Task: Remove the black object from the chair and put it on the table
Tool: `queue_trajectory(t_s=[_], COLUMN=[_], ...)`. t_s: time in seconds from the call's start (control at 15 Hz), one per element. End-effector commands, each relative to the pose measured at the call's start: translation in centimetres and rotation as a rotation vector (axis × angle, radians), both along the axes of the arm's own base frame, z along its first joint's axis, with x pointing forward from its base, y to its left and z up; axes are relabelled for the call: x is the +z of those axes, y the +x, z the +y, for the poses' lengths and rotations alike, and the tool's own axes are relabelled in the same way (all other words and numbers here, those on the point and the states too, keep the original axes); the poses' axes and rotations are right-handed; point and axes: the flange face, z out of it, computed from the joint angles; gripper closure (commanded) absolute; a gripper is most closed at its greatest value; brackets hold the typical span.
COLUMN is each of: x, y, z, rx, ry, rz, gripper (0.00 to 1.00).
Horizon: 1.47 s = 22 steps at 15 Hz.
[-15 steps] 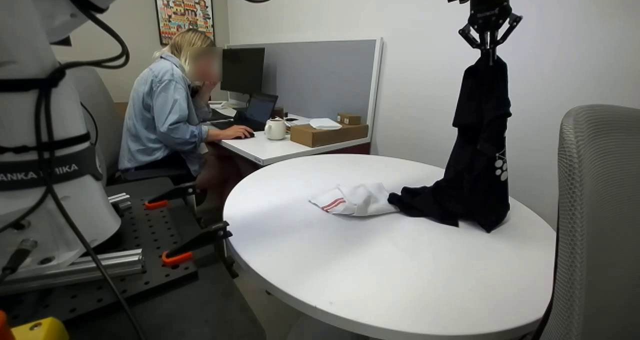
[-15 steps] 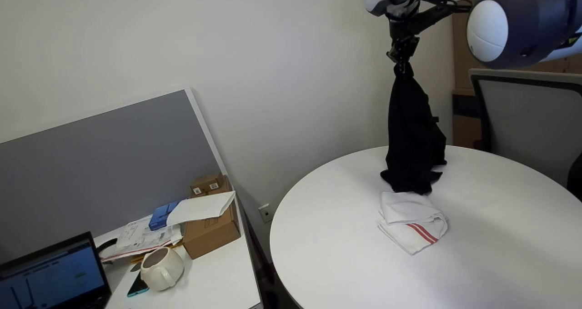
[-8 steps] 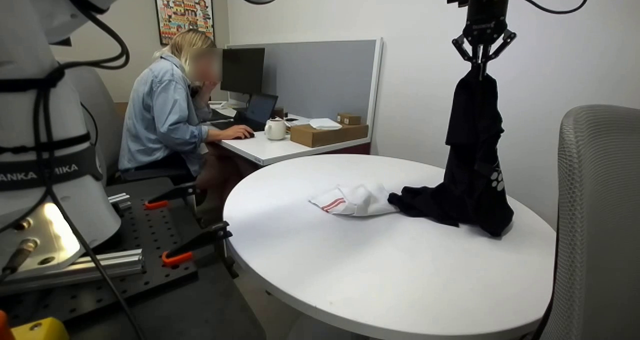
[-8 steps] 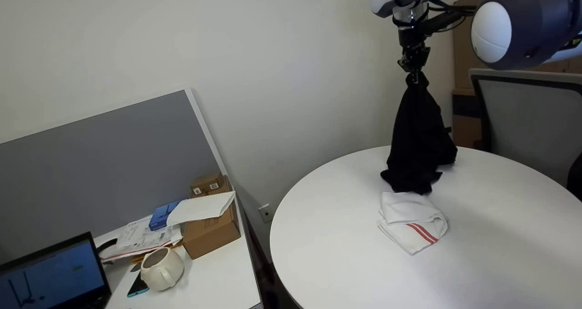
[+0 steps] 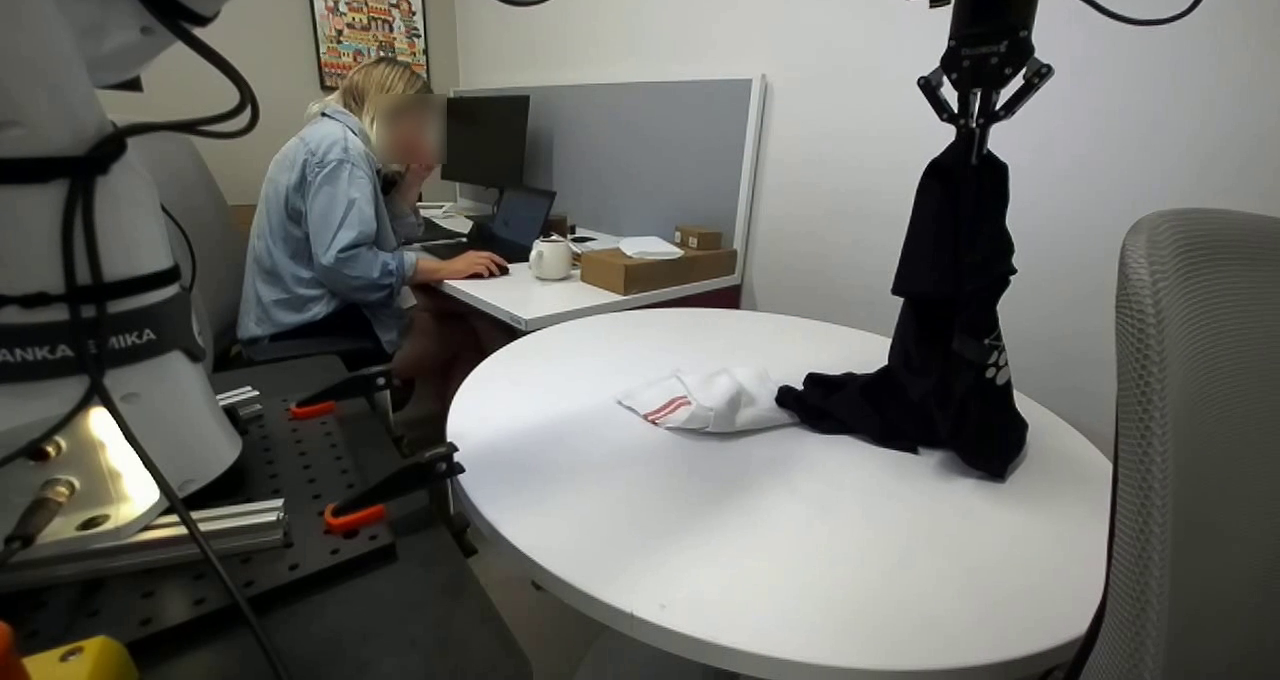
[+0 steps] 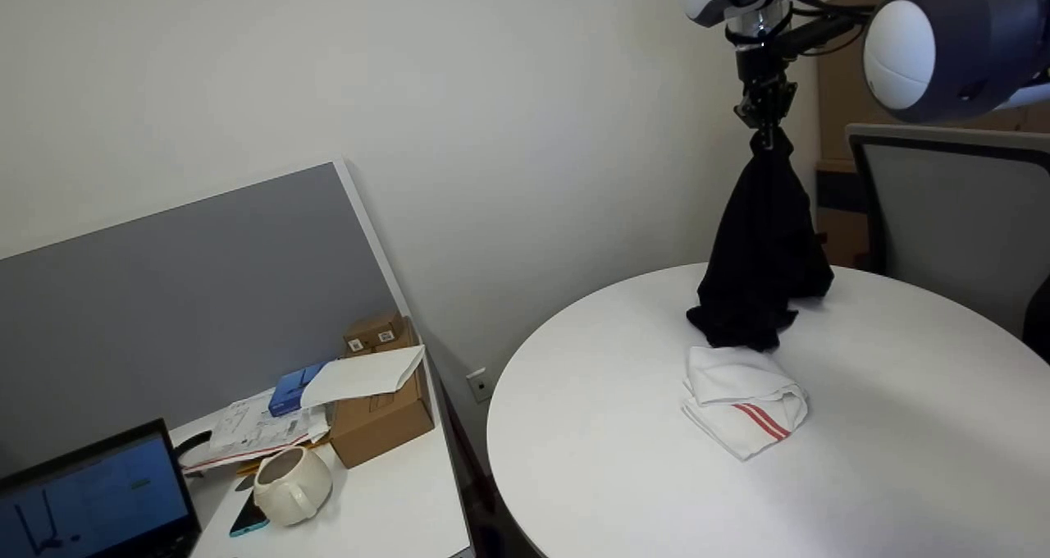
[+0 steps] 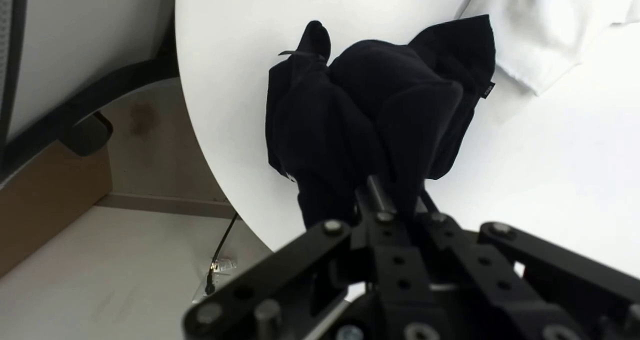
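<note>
A black cloth garment (image 5: 950, 310) with a small white print hangs from my gripper (image 5: 977, 142) in both exterior views (image 6: 764, 246). The gripper (image 6: 768, 138) is shut on its top end and points down. The garment's lower part rests bunched on the round white table (image 5: 720, 540). In the wrist view the garment (image 7: 345, 115) runs from between the fingers down to the table (image 7: 225, 105). The fingertips are partly hidden by the cloth. A grey mesh chair (image 5: 1200, 410) stands beside the table; it also shows in an exterior view (image 6: 960, 205).
A folded white cloth with red stripes (image 6: 742, 402) lies on the table against the garment's edge. A desk with a mug (image 6: 291, 484), a cardboard box (image 6: 381, 418) and a laptop (image 6: 90, 492) stands beside the table. A person (image 5: 330, 210) sits at the desk.
My gripper has come down, then shifted slightly to the right in both exterior views, still holding the garment. More of the garment's lower part is bunched on the table. The white cloth has not moved.
</note>
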Motion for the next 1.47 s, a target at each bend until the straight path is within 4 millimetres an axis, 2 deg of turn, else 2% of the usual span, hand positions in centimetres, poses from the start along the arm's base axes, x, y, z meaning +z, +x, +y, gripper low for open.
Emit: queue_trajectory(t_s=[0.0,0.27,0.33,0.47,0.67,1.0,1.4], x=[0.0,0.0,-0.7,-1.8,-4.9,-9.8,-14.0], y=[0.0,0.0,0.5,1.5,2.7,3.0,2.1], z=[0.0,0.1,0.0,-0.7,-2.5,-5.3,-6.3], rx=[-0.001,-0.002,-0.003,-0.005,0.022,0.113,0.204], ry=[0.0,0.0,0.012,0.015,0.009,0.006,0.068], rz=[0.0,0.0,-0.027,-0.101,-0.205,-0.254,-0.183], gripper=[0.95,0.95,0.99,0.99,0.99,0.99,0.99])
